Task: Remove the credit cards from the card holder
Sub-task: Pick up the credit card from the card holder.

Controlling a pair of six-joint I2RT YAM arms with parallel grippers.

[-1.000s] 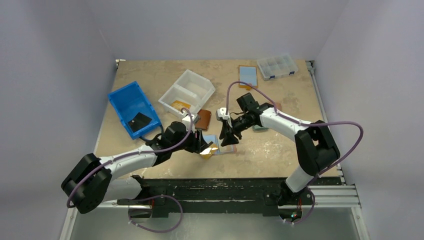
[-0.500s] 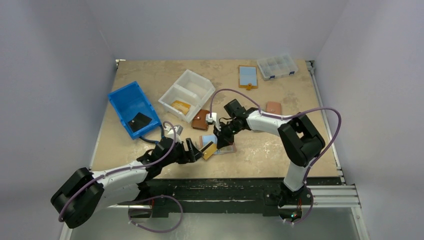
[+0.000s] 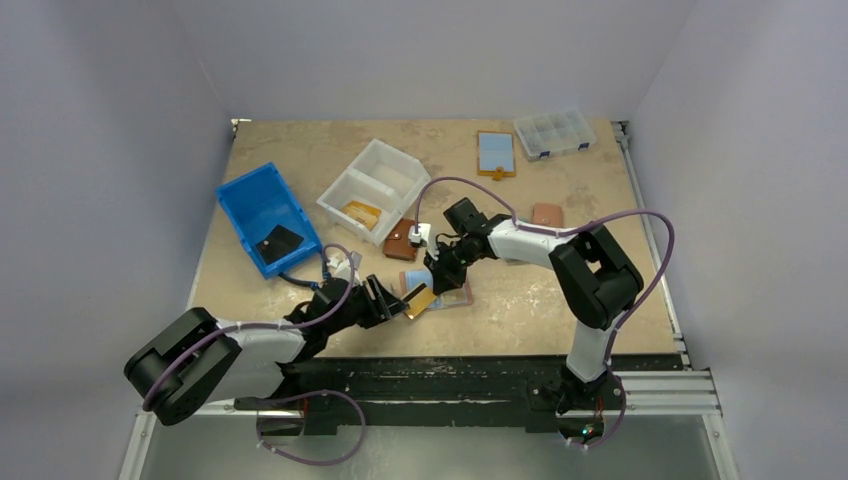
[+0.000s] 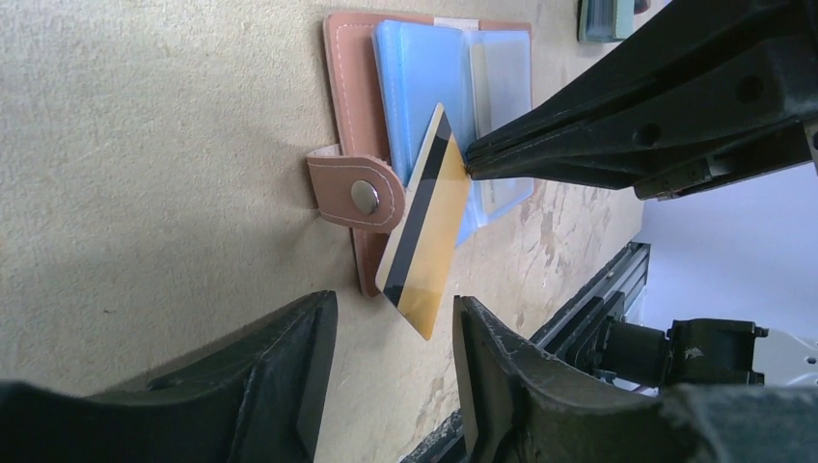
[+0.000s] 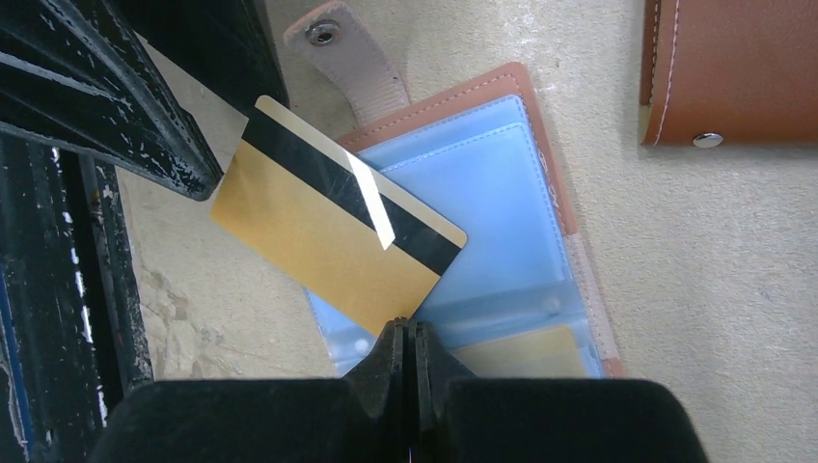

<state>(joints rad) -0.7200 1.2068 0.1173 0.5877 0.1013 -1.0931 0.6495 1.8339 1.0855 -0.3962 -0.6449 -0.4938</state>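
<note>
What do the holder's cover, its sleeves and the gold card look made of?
The cover: pinkish leather or leatherette, matte, with a stitched edge and a shiny metal snap. The sleeves: soft bluish see-through plastic. The card: probably stiff glossy plastic; it shows a glare streak and a black stripe.

Right wrist: right gripper [image 5: 406,338] tips cover the lower corner of the gold credit card [image 5: 333,246], real pinch or just touch unclear; second gold card [image 5: 521,349] in the card holder [image 5: 482,183] half hidden behind them; brown wallet [image 5: 728,72] cut by top and right edges. Left wrist: left gripper [image 4: 394,318] fingers blurred, cut by bottom edge. Top: dark item [image 3: 279,241] in blue bin [image 3: 232,205] too small to tell
</note>
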